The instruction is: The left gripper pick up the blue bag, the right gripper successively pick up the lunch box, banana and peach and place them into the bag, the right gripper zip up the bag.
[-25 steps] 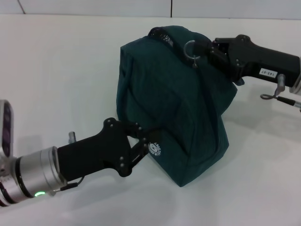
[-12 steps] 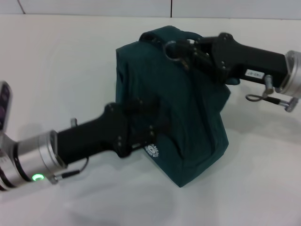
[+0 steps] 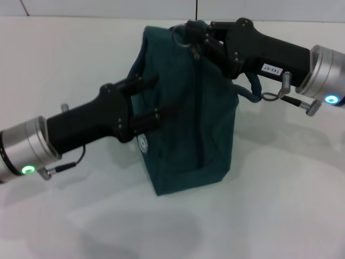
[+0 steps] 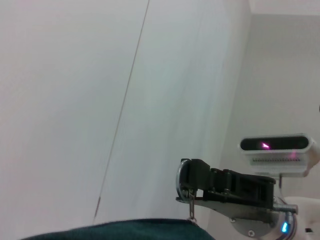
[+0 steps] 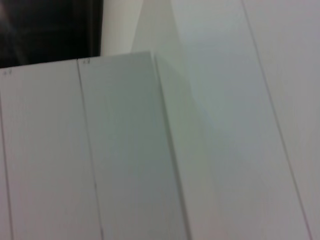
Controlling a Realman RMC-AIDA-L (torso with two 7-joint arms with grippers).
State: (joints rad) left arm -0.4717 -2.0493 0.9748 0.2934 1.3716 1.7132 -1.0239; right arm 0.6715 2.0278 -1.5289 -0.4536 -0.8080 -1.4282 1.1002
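The blue bag (image 3: 188,118) stands upright in the middle of the white table, its top closed. My left gripper (image 3: 148,105) is opening at the bag's left side, fingers apart. My right gripper (image 3: 195,39) is at the bag's top far edge, shut on the metal zipper ring (image 3: 182,36). The left wrist view shows the right gripper (image 4: 189,182) holding that ring (image 4: 183,181) above the bag's edge (image 4: 125,229). The lunch box, banana and peach are out of view. The right wrist view shows only walls.
White table (image 3: 280,205) all around the bag. A back wall edge (image 3: 81,17) runs along the far side. The bag's strap (image 3: 253,96) hangs under the right arm beside the bag.
The bag has been raised and turned more upright. My left gripper rose along its side. My right gripper moved left along the top with the zipper ring.
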